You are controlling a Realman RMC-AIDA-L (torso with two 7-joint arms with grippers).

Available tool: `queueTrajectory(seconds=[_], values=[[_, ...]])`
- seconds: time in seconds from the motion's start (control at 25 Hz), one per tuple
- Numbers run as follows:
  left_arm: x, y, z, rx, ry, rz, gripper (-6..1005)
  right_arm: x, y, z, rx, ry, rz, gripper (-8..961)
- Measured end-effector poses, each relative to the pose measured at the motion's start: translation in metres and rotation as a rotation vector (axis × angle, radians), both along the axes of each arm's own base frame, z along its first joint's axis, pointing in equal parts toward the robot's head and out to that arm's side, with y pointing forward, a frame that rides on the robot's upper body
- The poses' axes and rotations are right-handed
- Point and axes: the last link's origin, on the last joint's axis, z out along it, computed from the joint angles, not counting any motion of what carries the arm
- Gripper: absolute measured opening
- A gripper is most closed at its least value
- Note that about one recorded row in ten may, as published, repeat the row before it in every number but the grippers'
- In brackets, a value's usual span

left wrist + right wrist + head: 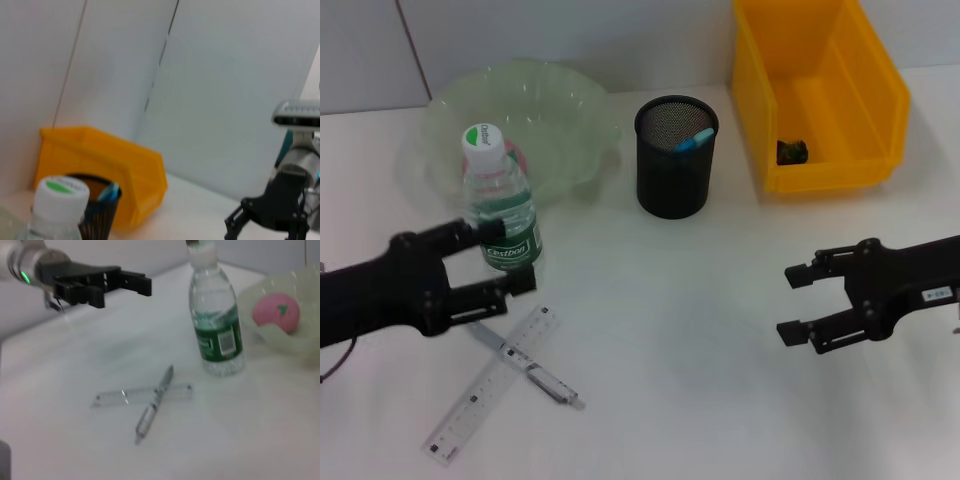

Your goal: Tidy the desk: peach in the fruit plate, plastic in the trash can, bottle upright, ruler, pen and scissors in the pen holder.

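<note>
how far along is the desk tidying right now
Mostly done. The peach sits in the fruit plate, something dark lies in the yellow bin, the bottle stands upright, and a blue-tipped item is in the pen holder. The left gripper is open beside the bottle. Left: the ruler and pen. The right gripper hovers open.

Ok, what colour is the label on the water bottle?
Green with white lettering; the water bottle label shows best in the right wrist view.
</note>
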Motion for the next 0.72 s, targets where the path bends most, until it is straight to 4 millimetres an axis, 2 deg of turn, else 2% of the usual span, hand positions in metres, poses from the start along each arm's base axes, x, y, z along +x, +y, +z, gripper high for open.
queueTrajectory(seconds=[0.16,0.32,0.44,0.48,0.52,0.64,0.68,0.72], values=[[0.005,0.005,-0.002,-0.057,0.096,0.023,801,0.0,0.002,-0.004,-0.001,-0.03,-0.002,826],[0.019,0.014,0.0,-0.115,0.217,0.062,800,-0.002,0.004,-0.004,0.0,-0.039,0.0,826],[0.034,0.02,-0.001,-0.182,0.338,0.102,800,-0.002,0.006,-0.004,0.005,-0.05,0.004,826],[0.045,0.023,-0.005,-0.219,0.405,0.116,800,-0.003,0.007,-0.004,0.008,-0.061,0.009,826],[0.045,0.023,-0.005,-0.219,0.405,0.116,800,-0.003,0.007,-0.004,0.008,-0.061,0.009,826],[0.062,0.027,-0.009,-0.244,0.52,0.136,800,-0.004,0.009,-0.004,0.006,-0.068,0.015,826],[0.074,0.03,-0.013,-0.254,0.6,0.152,800,-0.005,0.01,-0.004,0.007,-0.08,0.019,826],[0.074,0.03,-0.013,-0.254,0.6,0.152,800,-0.005,0.01,-0.004,0.007,-0.08,0.019,826]])
